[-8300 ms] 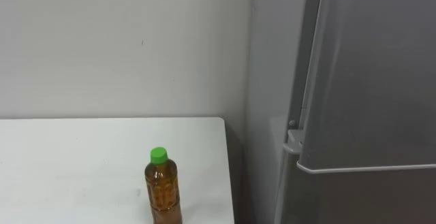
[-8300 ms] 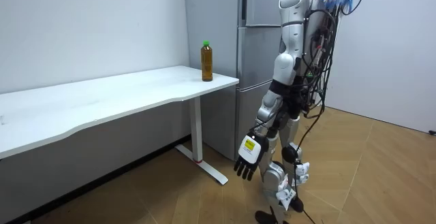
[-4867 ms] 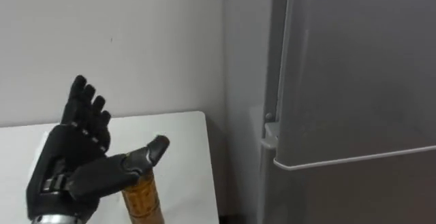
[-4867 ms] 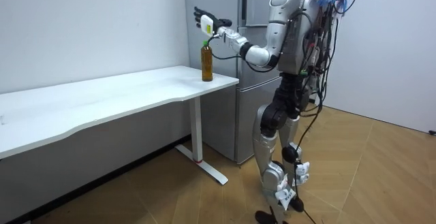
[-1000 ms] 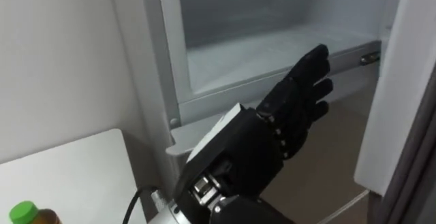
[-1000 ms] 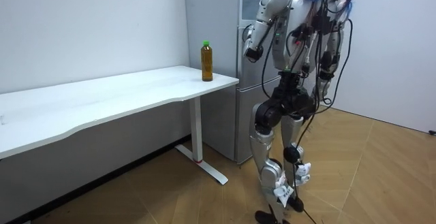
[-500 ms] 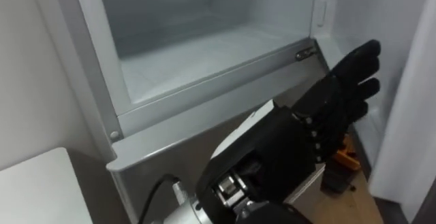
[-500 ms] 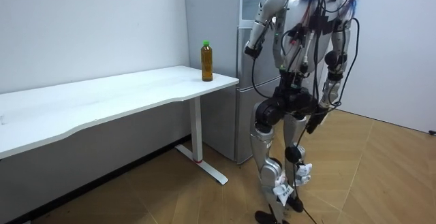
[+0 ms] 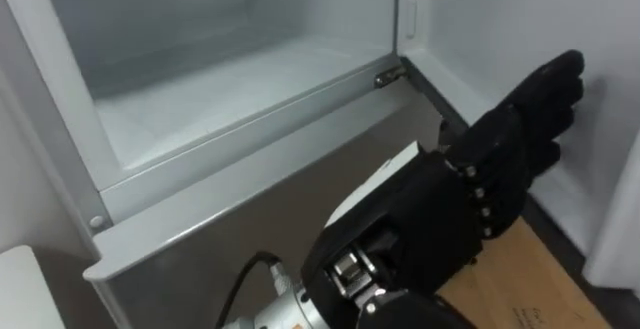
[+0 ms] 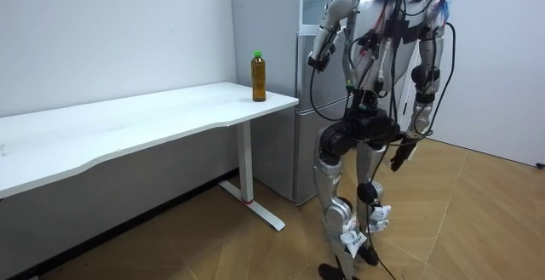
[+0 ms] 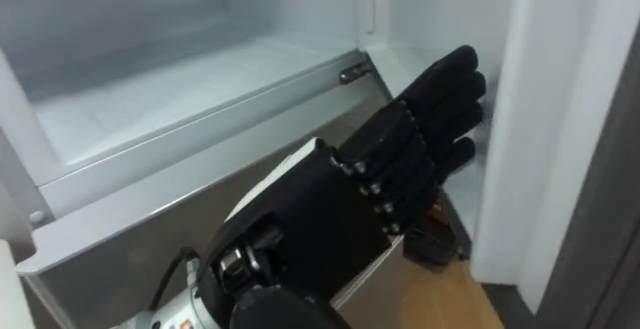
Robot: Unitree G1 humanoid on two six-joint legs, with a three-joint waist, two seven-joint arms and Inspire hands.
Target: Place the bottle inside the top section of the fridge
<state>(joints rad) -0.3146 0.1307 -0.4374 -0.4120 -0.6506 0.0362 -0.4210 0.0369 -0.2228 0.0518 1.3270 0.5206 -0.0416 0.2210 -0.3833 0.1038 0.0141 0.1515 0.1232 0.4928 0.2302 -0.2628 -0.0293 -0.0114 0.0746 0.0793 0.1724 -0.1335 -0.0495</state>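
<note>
- the upper fridge compartment was seen standing open, with its door swung out to the robot's right; the opening step was judged done.
- the compartment's pale floor was seen bare, so the placing step was judged not yet done.
- the left hand was held up by the inner side of the open door, to the right of the compartment opening; its fingers were stretched straight and kept close side by side, and nothing was held in it.
- the bottle, amber with a green cap, was seen upright on the white table, near the table end closest to the fridge and well apart from both hands.
- the right hand was seen hanging low beside the thigh in the room view; how it was held could not be told.
- the robot was seen standing upright in front of the fridge, with the table on its left.
- the task was judged to be in its early part: the way into the fridge was cleared, but the bottle was untouched.
- what was left was judged to be reaching over to the table, grasping the bottle, carrying it across and setting it upright on the compartment floor.
</note>
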